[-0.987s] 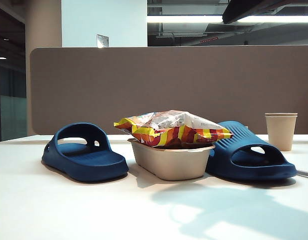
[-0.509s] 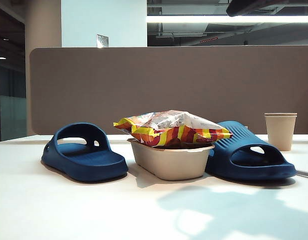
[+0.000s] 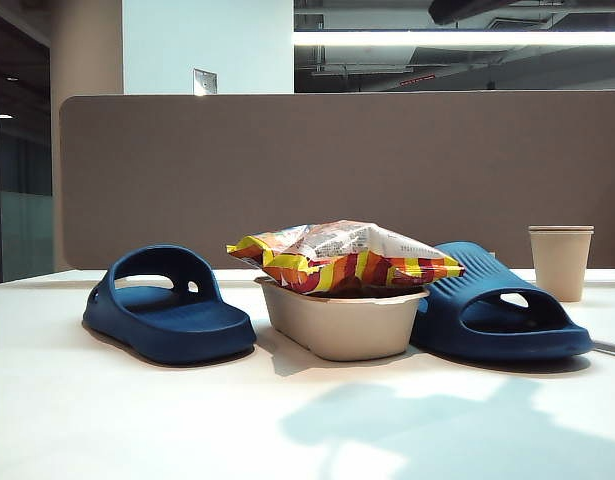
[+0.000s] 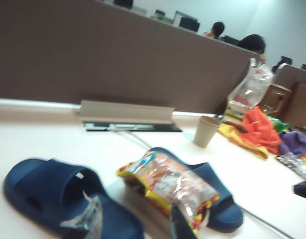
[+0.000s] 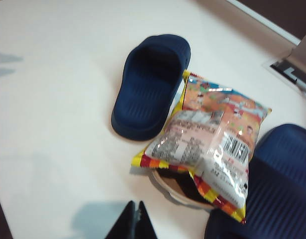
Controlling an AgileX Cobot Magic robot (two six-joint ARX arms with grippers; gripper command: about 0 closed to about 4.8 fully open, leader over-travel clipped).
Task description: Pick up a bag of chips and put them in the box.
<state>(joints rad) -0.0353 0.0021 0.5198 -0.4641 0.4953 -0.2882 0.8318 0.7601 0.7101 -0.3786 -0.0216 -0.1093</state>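
The bag of chips (image 3: pixel 342 255), striped red, yellow and orange with a white text panel, lies flat across the top of the beige box (image 3: pixel 342 322) and overhangs its rim. Neither gripper touches it. In the left wrist view my left gripper (image 4: pixel 135 226) hangs above and in front of the bag of chips (image 4: pixel 167 181), its fingers (image 4: pixel 180 226) apart with nothing between them. The right wrist view looks down on the bag of chips (image 5: pixel 212 144) and a strip of the box rim (image 5: pixel 175 193). My right gripper (image 5: pixel 135 219) is shut and empty over bare table beside them.
A dark blue slipper (image 3: pixel 167 305) lies left of the box, and another (image 3: pixel 497 305) lies against its right side. A tan paper cup (image 3: pixel 560 260) stands at the back right. A brown partition (image 3: pixel 337 170) closes the table's far edge. Colourful clutter (image 4: pixel 257 127) lies beyond the cup.
The dark arm part at the top right of the exterior view has risen almost out of frame. The shadow on the near table has slid left. Bag and box have not moved.
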